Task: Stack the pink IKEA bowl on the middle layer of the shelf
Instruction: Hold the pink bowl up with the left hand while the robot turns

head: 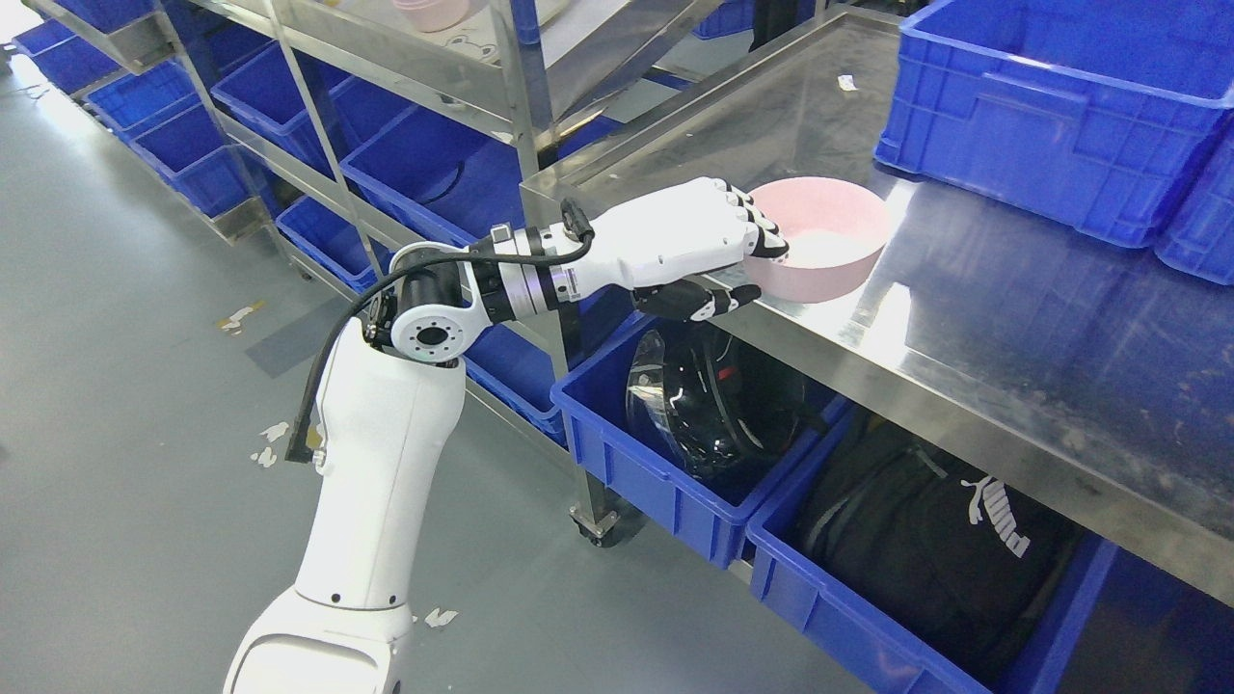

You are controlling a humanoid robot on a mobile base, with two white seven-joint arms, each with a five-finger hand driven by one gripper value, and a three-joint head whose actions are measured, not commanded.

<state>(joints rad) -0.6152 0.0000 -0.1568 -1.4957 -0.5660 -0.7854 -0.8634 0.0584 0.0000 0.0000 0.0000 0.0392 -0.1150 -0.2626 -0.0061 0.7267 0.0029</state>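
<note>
A pink bowl [829, 236] is held upright above the front left edge of the steel table [1012, 318]. My left hand [757, 270] reaches in from the left and closes on the bowl's near rim, fingers [766, 231] hooked over the rim into the bowl, thumb [704, 299] under its outer wall. The bowl is lifted clear of the table. On the metal shelf [453, 77] at upper left, another pink bowl [429, 12] shows partly at the top edge. My right arm is out of view.
Blue crates [1060, 106] stand on the table at the back right. Under the table, blue bins hold a dark helmet [713, 395] and a black bag [925, 540]. More blue bins [424, 164] fill the shelf's lower layers. Grey floor lies to the left.
</note>
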